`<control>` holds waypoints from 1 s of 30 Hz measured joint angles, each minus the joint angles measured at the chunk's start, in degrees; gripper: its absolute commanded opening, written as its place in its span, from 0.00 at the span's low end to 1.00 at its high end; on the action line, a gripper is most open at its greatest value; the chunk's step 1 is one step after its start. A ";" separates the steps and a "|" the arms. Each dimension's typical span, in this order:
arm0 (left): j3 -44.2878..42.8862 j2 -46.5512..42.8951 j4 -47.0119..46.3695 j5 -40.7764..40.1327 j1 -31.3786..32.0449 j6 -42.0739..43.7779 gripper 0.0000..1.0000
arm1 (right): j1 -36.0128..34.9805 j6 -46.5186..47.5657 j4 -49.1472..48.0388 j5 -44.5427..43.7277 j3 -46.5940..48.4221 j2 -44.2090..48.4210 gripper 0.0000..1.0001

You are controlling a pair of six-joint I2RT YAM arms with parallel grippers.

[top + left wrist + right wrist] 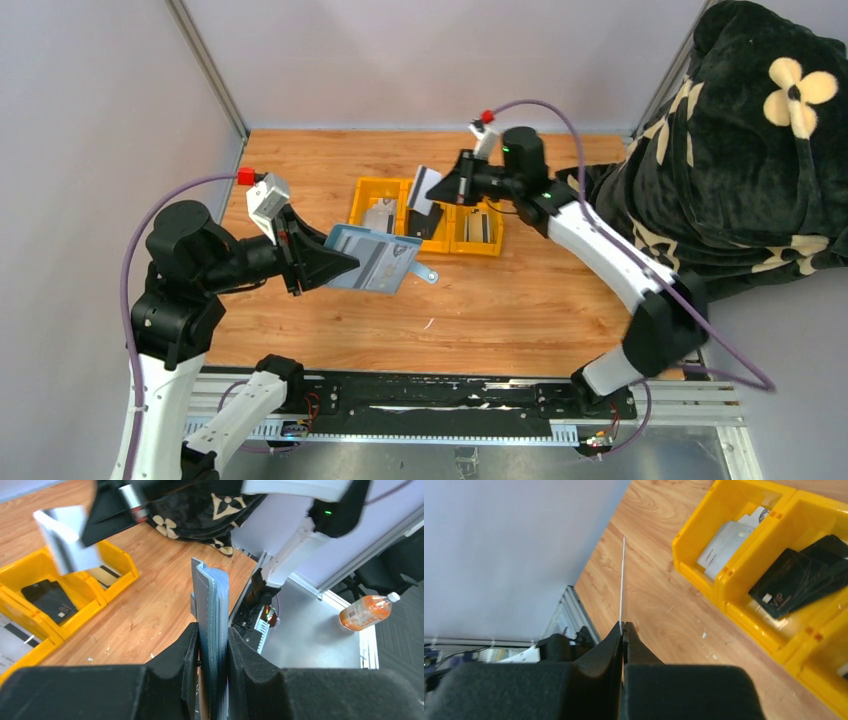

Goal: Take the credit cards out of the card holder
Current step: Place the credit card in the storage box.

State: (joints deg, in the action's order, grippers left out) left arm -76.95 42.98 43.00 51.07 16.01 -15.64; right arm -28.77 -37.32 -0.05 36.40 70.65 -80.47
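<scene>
My left gripper [345, 263] is shut on the blue-grey card holder [375, 260] and holds it above the table, left of centre. In the left wrist view the card holder [212, 595] stands edge-on between my left gripper's [212, 642] jaws. My right gripper [443, 190] is shut on a white credit card [424, 188] with a black stripe, held above the yellow tray [492, 247]. In the right wrist view that card [622, 580] shows edge-on, rising from my right gripper [623, 628]. It also shows blurred in the left wrist view [67, 537].
The yellow three-compartment tray [744, 615] holds pale cards [724, 542] in one bin and black cards [796, 582] in the middle one. A black flowered blanket [740, 150] lies at the right. An orange bottle [367, 611] lies beyond the table's near edge.
</scene>
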 measured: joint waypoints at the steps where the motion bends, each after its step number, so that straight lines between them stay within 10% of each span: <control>1: 0.33 -0.44 -0.55 0.59 0.00 -0.57 0.00 | -1.25 1.14 1.68 -0.70 3.37 -4.31 0.00; 11: 0.90 -1.27 -3.06 2.56 0.00 -3.10 0.00 | -6.82 7.06 11.98 -9.51 32.96 -40.11 0.04; 20: 0.90 -1.42 -3.87 2.86 0.00 -3.74 0.00 | -10.25 7.76 18.36 -14.27 45.53 -51.43 0.04; 30: 2.08 -2.40 -5.79 2.97 0.00 -5.51 0.00 | -11.63 7.21 18.71 -17.46 47.63 -52.13 0.41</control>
State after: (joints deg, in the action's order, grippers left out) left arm -74.87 40.58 37.21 54.04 16.01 -21.15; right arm -40.40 -30.11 18.65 18.94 118.28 -132.60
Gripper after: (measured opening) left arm 0.250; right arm 0.383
